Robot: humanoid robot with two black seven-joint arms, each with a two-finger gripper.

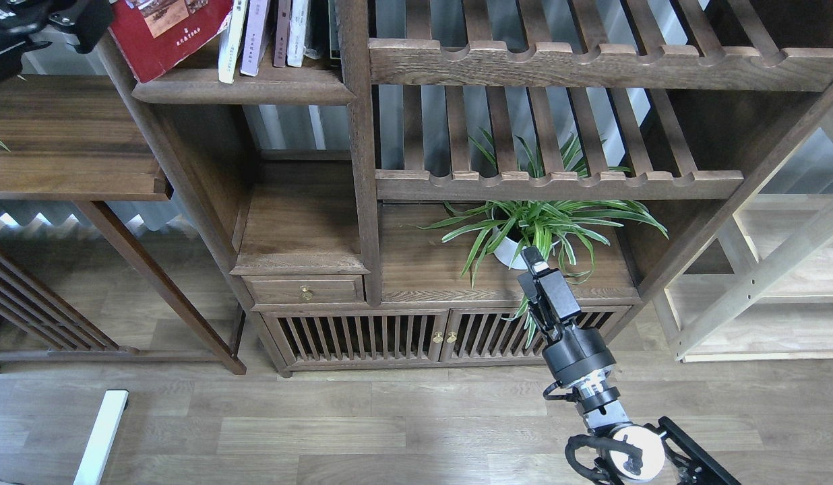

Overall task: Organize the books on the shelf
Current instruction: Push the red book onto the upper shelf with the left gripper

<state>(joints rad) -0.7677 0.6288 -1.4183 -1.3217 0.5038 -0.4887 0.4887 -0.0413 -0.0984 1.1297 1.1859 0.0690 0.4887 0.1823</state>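
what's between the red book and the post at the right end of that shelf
In the head view, a short row of upright books stands between the red book and the post, on the shelf.

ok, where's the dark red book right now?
Head view, top left: the dark red book sits tilted at the left end of the dark shelf, leaning by the upright volumes, with the left end effector at its left edge.

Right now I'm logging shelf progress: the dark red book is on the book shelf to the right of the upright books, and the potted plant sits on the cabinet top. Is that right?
Not quite. The head view shows the dark red book to the left of the upright books, not the right, leaning over the shelf at its left end. The potted plant does sit on the cabinet top.
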